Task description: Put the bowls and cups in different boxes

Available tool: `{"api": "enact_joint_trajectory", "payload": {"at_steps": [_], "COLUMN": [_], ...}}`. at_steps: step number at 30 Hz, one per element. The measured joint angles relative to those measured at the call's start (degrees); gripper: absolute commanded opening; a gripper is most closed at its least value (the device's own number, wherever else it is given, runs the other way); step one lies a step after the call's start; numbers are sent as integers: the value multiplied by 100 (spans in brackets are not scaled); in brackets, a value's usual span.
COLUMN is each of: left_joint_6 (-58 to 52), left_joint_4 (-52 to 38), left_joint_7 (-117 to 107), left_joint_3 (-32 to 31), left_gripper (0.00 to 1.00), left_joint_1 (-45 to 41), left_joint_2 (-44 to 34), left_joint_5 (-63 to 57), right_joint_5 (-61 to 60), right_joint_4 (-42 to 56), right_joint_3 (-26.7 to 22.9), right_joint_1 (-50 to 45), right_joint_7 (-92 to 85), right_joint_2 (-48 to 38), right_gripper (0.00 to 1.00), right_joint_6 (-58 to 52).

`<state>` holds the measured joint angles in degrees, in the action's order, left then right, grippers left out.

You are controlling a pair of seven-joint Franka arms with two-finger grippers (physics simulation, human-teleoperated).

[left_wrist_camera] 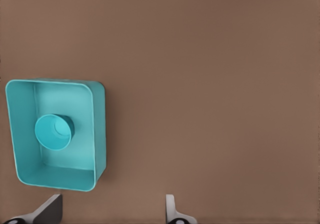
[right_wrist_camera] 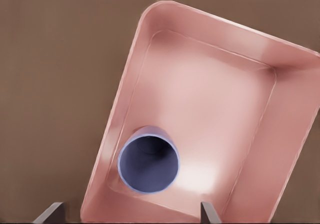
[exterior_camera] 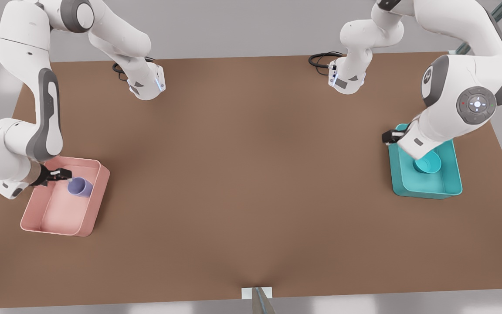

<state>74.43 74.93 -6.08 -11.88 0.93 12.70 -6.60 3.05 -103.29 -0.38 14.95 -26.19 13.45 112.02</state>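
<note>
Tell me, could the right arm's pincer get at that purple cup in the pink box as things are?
Probably yes. The right pincer is open and hangs right beside the purple cup in the pink box, whose top is open. Nothing sits between them.

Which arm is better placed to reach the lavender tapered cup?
Right: the right gripper, open, is over the pale pink box beside the lavender cup; the left gripper is at the teal box.

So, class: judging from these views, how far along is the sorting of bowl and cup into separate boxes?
Sorting looks done: the small lavender cup sits in the pale pink box, the round teal bowl in the teal box. Nothing is in hand; the right gripper is open over the pink box, the left gripper open. Only retreating remains.
</note>
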Motion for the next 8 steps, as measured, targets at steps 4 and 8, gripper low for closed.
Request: {"api": "enact_joint_trajectory", "payload": {"at_steps": [4,8], "left_joint_6": [104,300], "left_joint_4": [-81,-43], "left_joint_7": [-23,-45], "left_joint_3": [-13,-11], "left_gripper": [100,100], "left_joint_1": [63,141], "left_joint_2": [21,150], "left_joint_5": [283,377], "right_joint_5": [31,35], "right_joint_4": [579,538], "right_joint_3": [57,92], "right_joint_1": [-959,-1583], "right_joint_7": [306,669], "right_joint_2": [-817,-1357], "right_gripper": [100,100], "right_joint_6": [-1156,-1926]}}
